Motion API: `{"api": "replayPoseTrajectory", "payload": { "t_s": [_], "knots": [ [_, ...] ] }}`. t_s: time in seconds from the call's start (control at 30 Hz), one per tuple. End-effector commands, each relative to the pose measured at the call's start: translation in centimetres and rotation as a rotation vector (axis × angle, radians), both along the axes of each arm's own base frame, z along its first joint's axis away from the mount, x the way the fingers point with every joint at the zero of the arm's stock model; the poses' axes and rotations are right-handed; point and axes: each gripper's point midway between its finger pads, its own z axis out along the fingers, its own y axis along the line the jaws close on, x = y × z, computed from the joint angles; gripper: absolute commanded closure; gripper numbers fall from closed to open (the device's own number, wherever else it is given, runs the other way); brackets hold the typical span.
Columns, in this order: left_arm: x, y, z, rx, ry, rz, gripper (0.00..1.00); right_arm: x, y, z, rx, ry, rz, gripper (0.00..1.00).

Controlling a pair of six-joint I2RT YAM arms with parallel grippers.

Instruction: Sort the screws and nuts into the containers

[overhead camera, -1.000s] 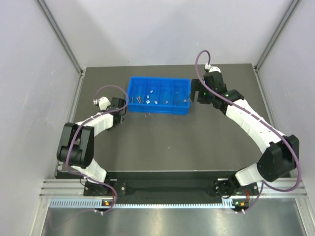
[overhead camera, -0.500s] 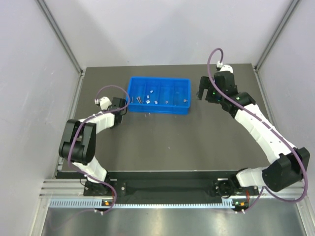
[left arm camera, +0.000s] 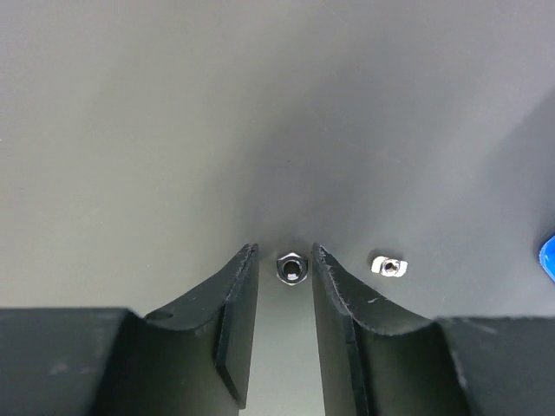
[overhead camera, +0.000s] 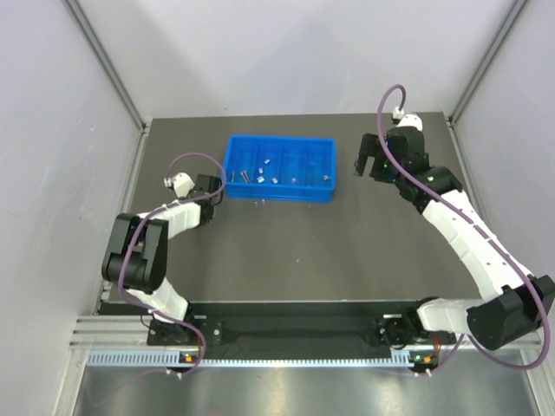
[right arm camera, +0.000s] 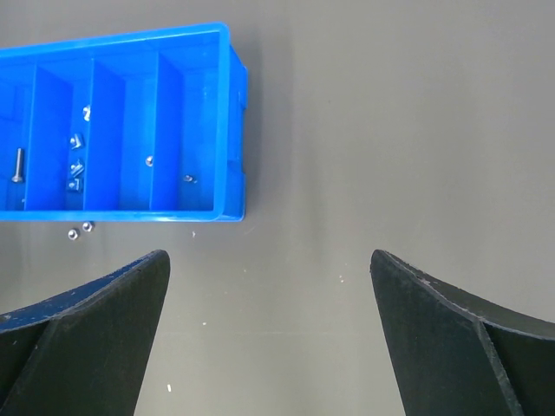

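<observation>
In the left wrist view a small dark hex nut (left arm camera: 291,268) lies on the black table in the gap at my left gripper's (left arm camera: 282,256) fingertips, not squeezed; the jaws stand narrowly apart. A second silvery nut (left arm camera: 388,266) lies just to its right. The blue tray (overhead camera: 280,139) holds several screws and nuts in its compartments, among them a long screw (right arm camera: 17,163). My left gripper (overhead camera: 220,185) sits low at the tray's front left corner. My right gripper (overhead camera: 368,166) hangs wide open and empty to the right of the tray (right arm camera: 236,121).
Two loose specks (right arm camera: 80,230) lie on the table just in front of the tray, also seen from above (overhead camera: 258,202). A blue tray corner (left arm camera: 548,257) shows at the left wrist view's right edge. Grey walls enclose the table.
My right gripper has moved right, away from the tray's right end, and stays open. My left arm has barely moved.
</observation>
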Motion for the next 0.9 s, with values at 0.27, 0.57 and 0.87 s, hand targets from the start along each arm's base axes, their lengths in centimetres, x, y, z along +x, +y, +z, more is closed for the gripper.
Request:
{"api": "replayPoseTrajectory", "payload": {
  "t_s": [0.27, 0.57, 0.87],
  "knots": [
    [-1.9, -1.0, -2.8, -0.083, 0.077, 0.003, 0.73, -0.4, -0.9, 0.8, 0.008, -0.029, -0.031, 0.00],
    [-2.4, -0.8, -1.9, -0.088, 0.037, 0.014, 0.79, -0.3, -0.7, 0.9, 0.019, -0.029, -0.026, 0.00],
    [-0.9, -1.6, 1.7, -0.108, -0.056, -0.034, 0.81, -0.2, -0.6, 0.7, 0.025, -0.027, -0.025, 0.00]
  ]
}}
